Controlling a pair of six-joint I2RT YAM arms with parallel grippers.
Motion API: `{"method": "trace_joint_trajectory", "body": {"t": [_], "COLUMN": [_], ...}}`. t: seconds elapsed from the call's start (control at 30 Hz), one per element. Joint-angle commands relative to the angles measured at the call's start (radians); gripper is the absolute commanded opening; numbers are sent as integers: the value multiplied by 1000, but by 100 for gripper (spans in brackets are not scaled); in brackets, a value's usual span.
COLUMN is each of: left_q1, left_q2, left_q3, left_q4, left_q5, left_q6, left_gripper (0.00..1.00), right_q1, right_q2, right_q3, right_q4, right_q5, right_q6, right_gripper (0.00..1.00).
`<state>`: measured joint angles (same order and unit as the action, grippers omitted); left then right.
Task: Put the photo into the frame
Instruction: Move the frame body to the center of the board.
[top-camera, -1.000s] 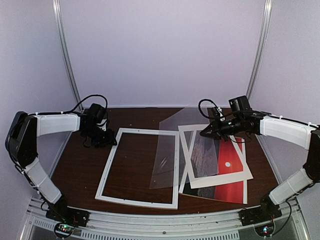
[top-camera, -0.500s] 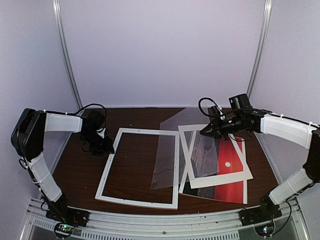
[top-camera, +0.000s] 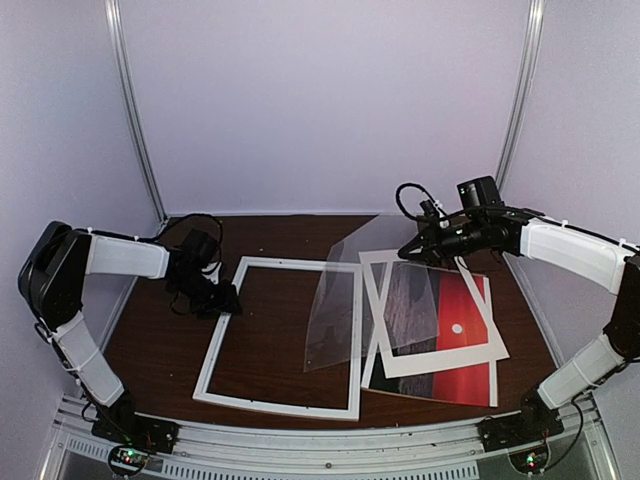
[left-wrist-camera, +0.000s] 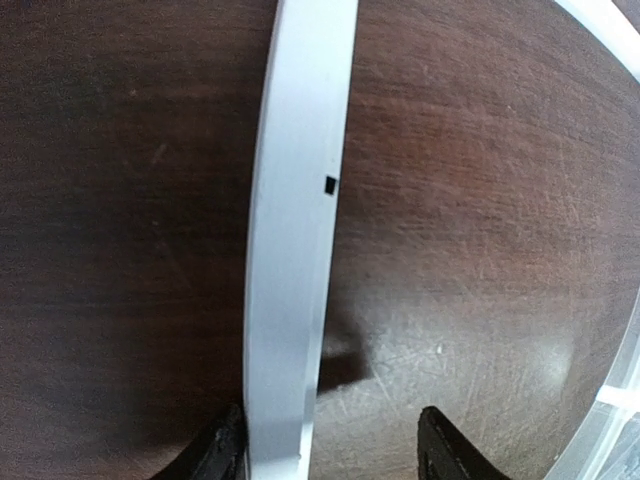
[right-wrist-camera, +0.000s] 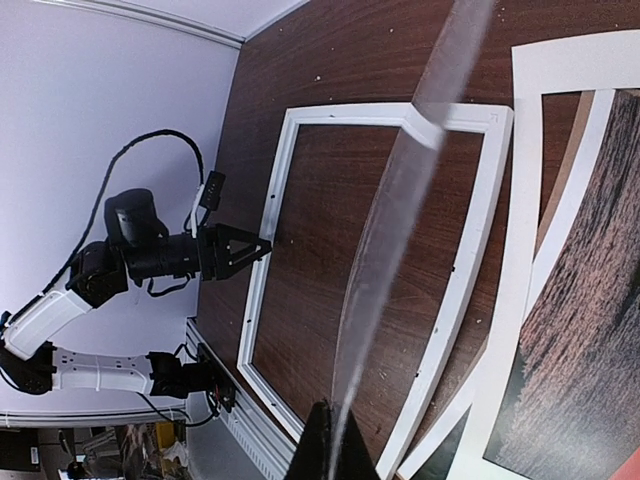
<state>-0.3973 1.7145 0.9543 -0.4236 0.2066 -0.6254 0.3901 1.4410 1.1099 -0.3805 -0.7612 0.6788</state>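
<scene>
The white frame (top-camera: 214, 352) lies flat on the dark table, left of centre. My left gripper (top-camera: 230, 298) is low at its left rail (left-wrist-camera: 300, 200) and open: the rail runs between the fingers, against one fingertip (left-wrist-camera: 225, 452) and well apart from the other. The photo (top-camera: 462, 310), red sky with a small white sun, lies at the right under a white mat (top-camera: 440, 357). My right gripper (top-camera: 408, 250) is shut on the far edge of a clear sheet (top-camera: 335, 310), which it holds tilted up over the frame's right rail. The right wrist view shows the sheet (right-wrist-camera: 400, 220) edge-on.
The mat and photo overlap in a skewed stack whose near corner is close to the table's front edge (top-camera: 300, 425). Pale booth walls with metal posts (top-camera: 135, 120) close in the table. Bare wood shows inside the frame (right-wrist-camera: 340, 260) and along the far side.
My left gripper has moved right and down to the frame's left rail. The right gripper has lifted the clear sheet a little higher. The frame has shifted slightly right.
</scene>
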Motion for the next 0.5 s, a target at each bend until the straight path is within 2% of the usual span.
{"method": "trace_joint_trajectory", "body": {"t": [0.0,0.17,0.47], "left_q1": [-68,-126,-135], "left_q2": [-17,-39,-96], "left_q3": [-46,-48,-62], "left_q4": [51,72,40], "left_q5": [64,67,-15], "left_q6": [-96,-152,-167], "left_gripper": [59,59,60], "right_q1": [-2,-2,17], "right_q2": [16,35,51], "right_q3": [57,95,123], "right_q4": [-2,-22,-29], "right_q5": [-6,0,13], "right_q6": [-13,-19,-5], "right_gripper": [0,0,0]}}
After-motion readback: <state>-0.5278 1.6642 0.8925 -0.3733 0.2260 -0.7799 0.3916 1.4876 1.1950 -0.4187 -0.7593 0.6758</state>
